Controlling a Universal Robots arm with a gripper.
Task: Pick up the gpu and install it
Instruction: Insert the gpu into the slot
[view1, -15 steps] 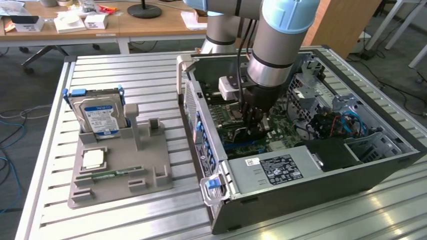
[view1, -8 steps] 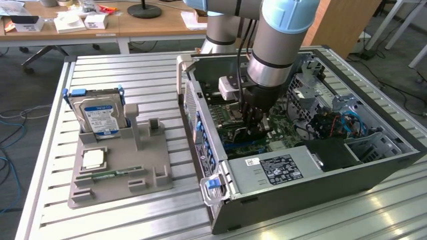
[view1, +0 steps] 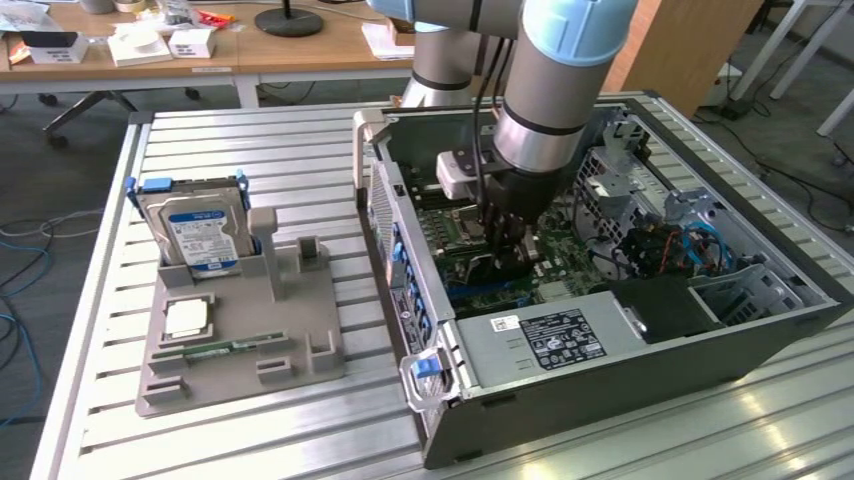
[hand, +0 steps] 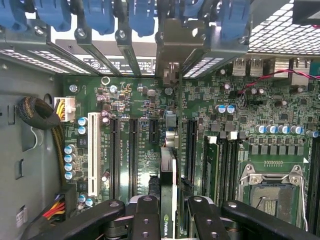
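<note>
In the wrist view my gripper (hand: 170, 212) is shut on the gpu (hand: 168, 167), with black fingers (hand: 145, 220) on either side of the thin card. The card is seen edge-on, a green logo near the jaws. It runs across the green motherboard (hand: 250, 100) in line with the black expansion slots (hand: 134, 150). Its metal bracket (hand: 170, 47) stands at the case's rear slot openings. Whether it sits in a slot I cannot tell. In the exterior view the gripper (view1: 511, 255) reaches down inside the open computer case (view1: 747, 330), low over the motherboard.
On the exterior view's left, a grey holder tray (view1: 240, 345) carries a silver hard drive (view1: 200, 235) standing upright, a green memory stick (view1: 220, 348) and a white square part (view1: 187, 318). Inside the case sit a power supply (view1: 561, 335), a CPU socket (hand: 272, 187), cables (hand: 42, 117) and blue latches (hand: 145, 15).
</note>
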